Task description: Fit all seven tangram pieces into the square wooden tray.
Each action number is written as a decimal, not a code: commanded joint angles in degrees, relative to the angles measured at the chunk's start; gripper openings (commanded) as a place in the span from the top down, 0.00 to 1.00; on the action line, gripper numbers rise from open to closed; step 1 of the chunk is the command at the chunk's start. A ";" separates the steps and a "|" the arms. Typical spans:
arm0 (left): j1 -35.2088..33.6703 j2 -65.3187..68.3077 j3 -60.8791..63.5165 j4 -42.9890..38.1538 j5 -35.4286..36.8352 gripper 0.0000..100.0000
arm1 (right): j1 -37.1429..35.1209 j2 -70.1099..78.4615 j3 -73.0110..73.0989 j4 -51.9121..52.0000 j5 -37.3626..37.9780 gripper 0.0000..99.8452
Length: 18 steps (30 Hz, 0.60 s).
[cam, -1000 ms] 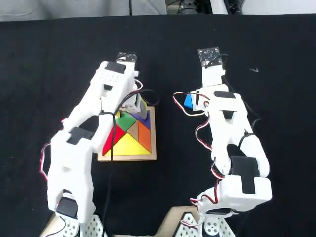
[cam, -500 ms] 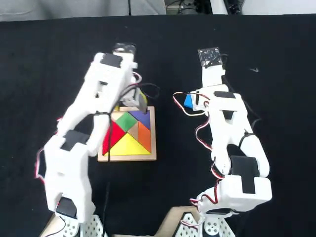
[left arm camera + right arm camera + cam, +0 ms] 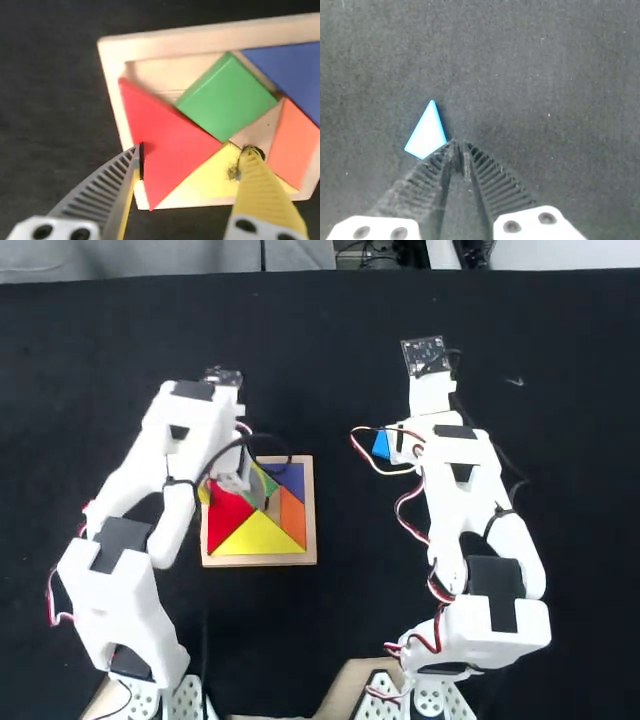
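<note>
White blocky shells on the left arm (image 3: 150, 530) and the right arm (image 3: 470, 510), with black rectangular patches on every segment. Thin red, white and black cables (image 3: 400, 505) looping off the right arm's nine o'clock side. Small dark circuit board (image 3: 423, 353) at its twelve o'clock end. Left gripper (image 3: 192, 155): one grey ribbed finger (image 3: 107, 190), one yellow (image 3: 257, 190), screw holes in white mounts. Right gripper (image 3: 459, 147): black ribbed fingers, same white screwed mounts.

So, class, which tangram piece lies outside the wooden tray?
The light blue triangle: it lies on the black cloth beside the right gripper, while the other coloured pieces sit inside the tray.
</note>
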 commanded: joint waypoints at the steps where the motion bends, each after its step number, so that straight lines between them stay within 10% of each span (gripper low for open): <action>1: 2.51 -3.08 1.01 -1.58 -0.35 0.70 | 0.26 -0.04 -3.30 -0.97 0.44 0.99; 18: -3.38 -7.38 2.68 -1.32 1.41 0.70 | 0.26 -0.04 -3.30 -0.88 0.44 0.99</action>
